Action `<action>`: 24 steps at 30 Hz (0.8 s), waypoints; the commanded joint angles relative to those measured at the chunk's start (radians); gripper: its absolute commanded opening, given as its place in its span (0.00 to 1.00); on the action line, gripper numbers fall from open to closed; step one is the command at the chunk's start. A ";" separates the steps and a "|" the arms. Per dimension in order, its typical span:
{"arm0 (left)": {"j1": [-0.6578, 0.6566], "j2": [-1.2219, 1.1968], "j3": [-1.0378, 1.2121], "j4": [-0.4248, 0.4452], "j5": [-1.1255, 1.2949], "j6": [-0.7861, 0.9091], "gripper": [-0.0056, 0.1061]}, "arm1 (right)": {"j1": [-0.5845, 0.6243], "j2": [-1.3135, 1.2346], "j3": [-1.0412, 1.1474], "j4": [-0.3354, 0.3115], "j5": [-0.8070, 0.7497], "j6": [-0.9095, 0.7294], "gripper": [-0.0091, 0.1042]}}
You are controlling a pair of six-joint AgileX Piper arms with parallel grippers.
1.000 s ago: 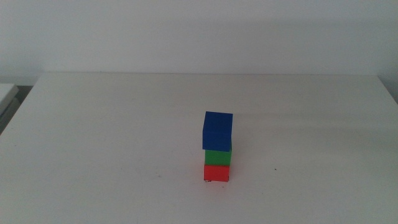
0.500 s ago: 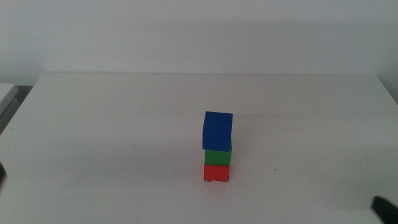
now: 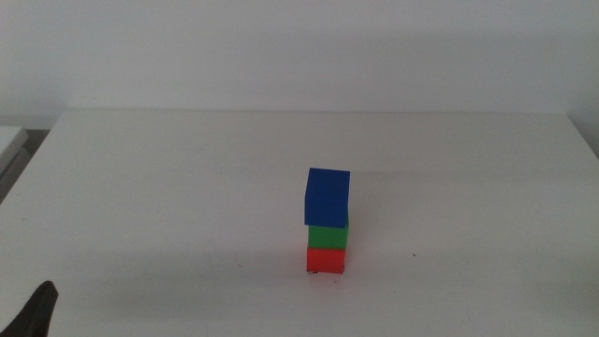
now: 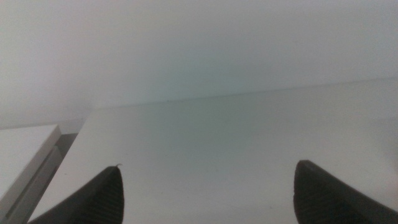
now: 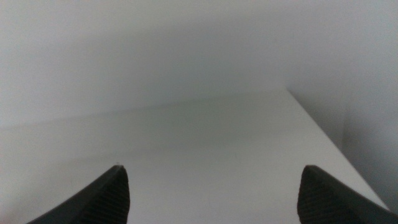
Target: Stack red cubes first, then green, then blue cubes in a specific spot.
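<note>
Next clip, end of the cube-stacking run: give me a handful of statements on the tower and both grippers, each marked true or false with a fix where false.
1. The blue cube is at the top of the stack. True.
2. The green cube rests directly on the table. False: it sits on the red cube, which is at the bottom.
3. The left gripper has its jaws apart with nothing between them. True.
4. The right gripper is clamped on a cube. False: its jaws are spread over bare table.
5. A gripper is touching the tower. False: the middle view shows only a dark tip at the bottom left corner, well clear of it.
</note>
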 commanded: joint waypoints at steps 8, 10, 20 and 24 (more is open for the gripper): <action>0.002 -0.003 0.018 -0.018 -0.008 -0.003 0.88 | -0.009 -0.005 0.003 0.005 -0.091 -0.006 0.80; 0.002 -0.003 0.018 -0.018 -0.008 -0.003 0.88 | -0.009 -0.005 0.003 0.005 -0.091 -0.006 0.80; 0.053 -0.003 0.018 -0.034 -0.009 -0.003 0.88 | -0.009 -0.005 0.003 0.005 -0.091 -0.006 0.80; 0.062 -0.003 0.018 -0.034 -0.009 -0.003 0.88 | -0.009 -0.005 0.003 0.005 -0.091 -0.006 0.80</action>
